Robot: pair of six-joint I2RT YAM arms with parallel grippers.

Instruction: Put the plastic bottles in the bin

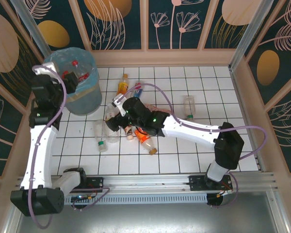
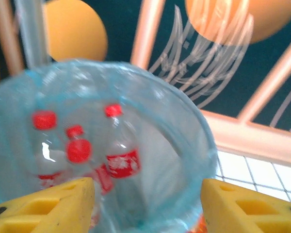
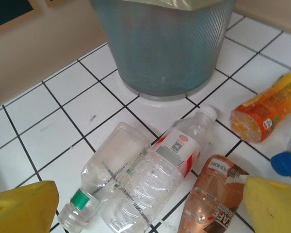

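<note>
The left hand [image 2: 146, 191] is seen open, with nothing between its yellow fingers, over the round grey bin lined with a pale-blue bag [image 2: 196, 131] at the far left corner of the counter [image 1: 184, 158]. Red-capped clear plastic bottles [image 2: 120, 153] are seen blurred inside it. The right hand [image 3: 150, 194] is spread wide and empty over a clear green-capped bottle [image 3: 104, 179] and a clear white-capped bottle [image 3: 167, 167]. A brown-labelled bottle [image 3: 211, 194] is cut off by the picture's lower edge.

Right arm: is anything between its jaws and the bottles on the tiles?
Nothing visible. The open jaws face the white-capped bottle with bare space in between. The green-capped bottle lies against its side, so both sit within the jaws' span.
</note>
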